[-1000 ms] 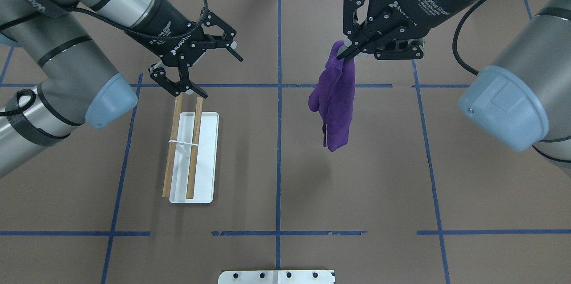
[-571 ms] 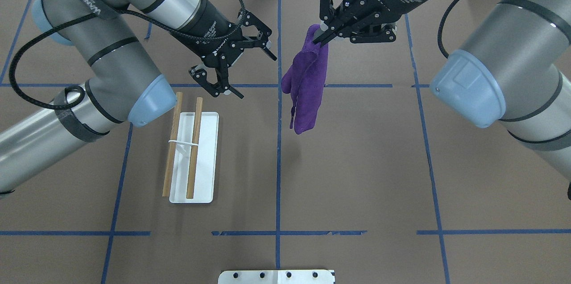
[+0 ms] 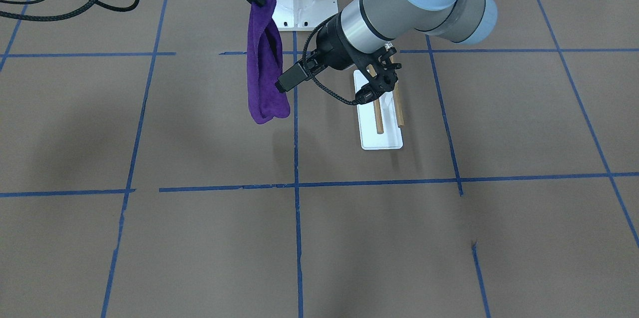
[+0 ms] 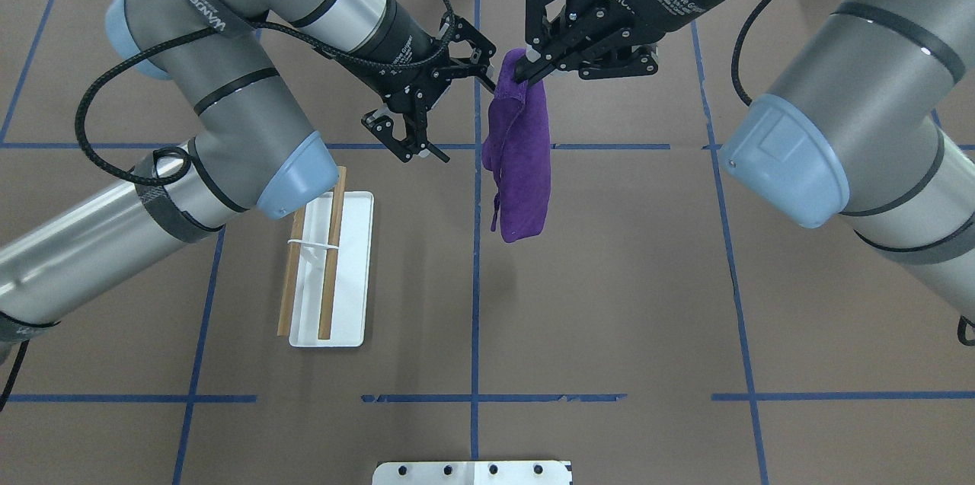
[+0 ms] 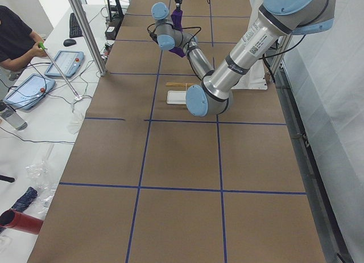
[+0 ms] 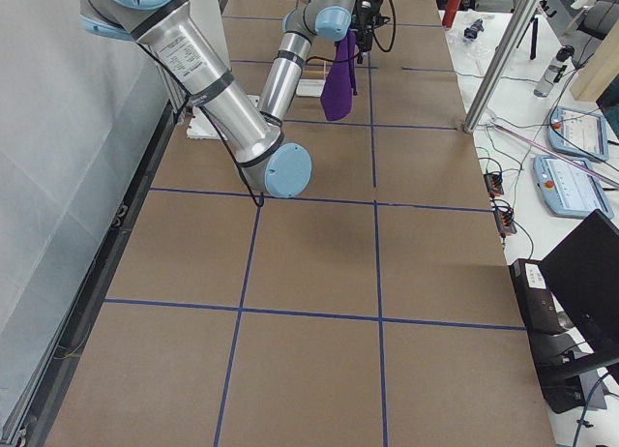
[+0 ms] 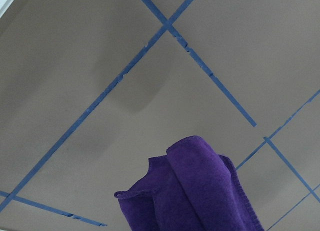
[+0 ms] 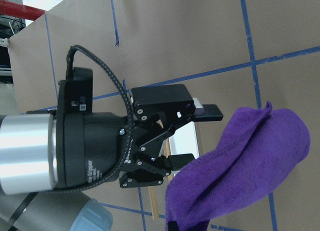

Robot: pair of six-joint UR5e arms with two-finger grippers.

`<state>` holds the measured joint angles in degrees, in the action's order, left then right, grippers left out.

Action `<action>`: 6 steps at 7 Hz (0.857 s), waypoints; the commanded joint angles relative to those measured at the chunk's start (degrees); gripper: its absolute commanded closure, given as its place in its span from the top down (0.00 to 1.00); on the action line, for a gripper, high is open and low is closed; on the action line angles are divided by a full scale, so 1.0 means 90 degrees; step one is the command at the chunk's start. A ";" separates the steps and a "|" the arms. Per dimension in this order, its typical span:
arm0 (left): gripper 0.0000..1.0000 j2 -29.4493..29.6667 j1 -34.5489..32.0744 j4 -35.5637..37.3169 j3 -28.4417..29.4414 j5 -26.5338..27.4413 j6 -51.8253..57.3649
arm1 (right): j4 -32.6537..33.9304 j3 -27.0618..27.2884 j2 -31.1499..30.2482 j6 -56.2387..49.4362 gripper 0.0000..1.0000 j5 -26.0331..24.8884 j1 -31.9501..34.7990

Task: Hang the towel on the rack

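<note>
Closest to the robot's base, you have the rack [image 4: 353,279] lying on the table [image 4: 609,302] on the robot's left side. Beyond it, the left gripper [image 4: 466,119] is spread wide and holds nothing. You can see its fingers pointing at the towel [image 4: 522,157], just beside it, well below its top edge. The towel hangs folded in the air over the centre tape line, well apart from the rack. Farthest out, the right gripper [image 4: 524,72] is clamped tight on the towel's top edge.
</note>
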<state>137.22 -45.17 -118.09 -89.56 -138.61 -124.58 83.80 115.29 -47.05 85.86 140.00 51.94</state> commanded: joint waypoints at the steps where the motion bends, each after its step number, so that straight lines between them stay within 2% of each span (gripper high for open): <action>1: 0.96 0.0066 0.0106 -0.0549 0.0283 0.0293 -0.0503 | -0.0014 0.0022 0.0159 0.0001 0.00 0.0001 -0.0048; 3: 0.77 0.0018 0.0126 -0.0570 0.0303 0.0322 -0.0445 | -0.0043 0.0071 0.0218 0.0030 0.00 0.0011 -0.0048; 4: 0.62 -0.0012 0.0223 -0.0570 0.0303 0.0400 -0.0445 | -0.0053 0.0158 0.0218 0.0059 0.00 0.0011 -0.0029; 6: 0.59 -0.0022 0.0273 -0.0570 0.0293 0.0401 -0.0435 | -0.0053 0.0169 0.0218 0.0069 0.00 0.0011 -0.0029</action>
<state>137.13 -43.11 -123.21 -86.90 -135.09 -128.53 83.34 116.67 -45.11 86.42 140.09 51.65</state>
